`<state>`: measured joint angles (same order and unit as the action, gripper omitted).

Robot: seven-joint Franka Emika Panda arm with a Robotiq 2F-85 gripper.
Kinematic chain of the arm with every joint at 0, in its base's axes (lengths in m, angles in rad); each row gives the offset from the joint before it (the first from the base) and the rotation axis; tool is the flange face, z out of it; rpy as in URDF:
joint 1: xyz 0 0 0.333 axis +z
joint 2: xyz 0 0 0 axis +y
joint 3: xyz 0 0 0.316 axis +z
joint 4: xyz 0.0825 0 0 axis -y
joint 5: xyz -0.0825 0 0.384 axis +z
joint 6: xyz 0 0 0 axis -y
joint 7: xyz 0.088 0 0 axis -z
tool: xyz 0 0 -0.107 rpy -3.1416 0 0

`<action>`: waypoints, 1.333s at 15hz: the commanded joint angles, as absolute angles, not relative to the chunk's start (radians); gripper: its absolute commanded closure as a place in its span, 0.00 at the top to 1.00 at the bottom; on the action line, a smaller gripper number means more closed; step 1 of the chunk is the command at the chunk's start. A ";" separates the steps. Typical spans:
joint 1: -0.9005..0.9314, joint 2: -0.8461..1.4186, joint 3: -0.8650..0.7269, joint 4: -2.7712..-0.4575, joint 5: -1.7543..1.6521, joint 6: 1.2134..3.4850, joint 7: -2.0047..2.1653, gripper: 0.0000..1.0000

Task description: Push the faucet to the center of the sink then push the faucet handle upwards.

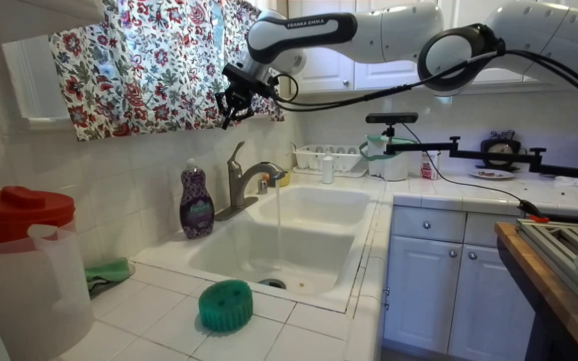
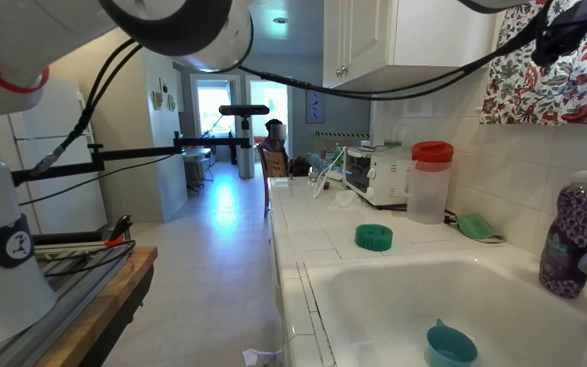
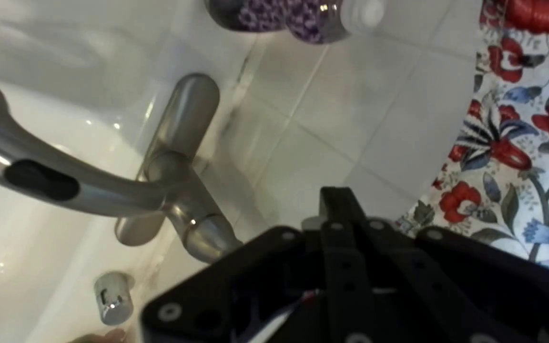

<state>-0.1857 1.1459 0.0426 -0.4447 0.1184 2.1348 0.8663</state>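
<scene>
Faucet (image 1: 240, 189), grey metal: mounted on the rim of the white sink (image 1: 314, 240), spout (image 1: 265, 167) extended inward over it, water (image 1: 278, 220) being run. Faucet handle (image 1: 233, 159): angled upward. Fingers (image 3: 339, 202): closed together, held clear above the handle.

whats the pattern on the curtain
A red and blue floral print on a white ground; the curtain shows best in the wrist view.
</scene>
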 commanded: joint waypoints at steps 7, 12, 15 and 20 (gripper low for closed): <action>-0.227 1.008 0.053 -0.504 0.168 1.509 0.750 0.00; -0.216 1.047 0.030 -0.450 0.144 1.204 0.655 0.00; -0.199 1.062 0.002 -0.437 0.110 1.027 0.570 0.00; -0.144 1.089 -0.091 -0.422 -0.030 0.833 0.385 0.00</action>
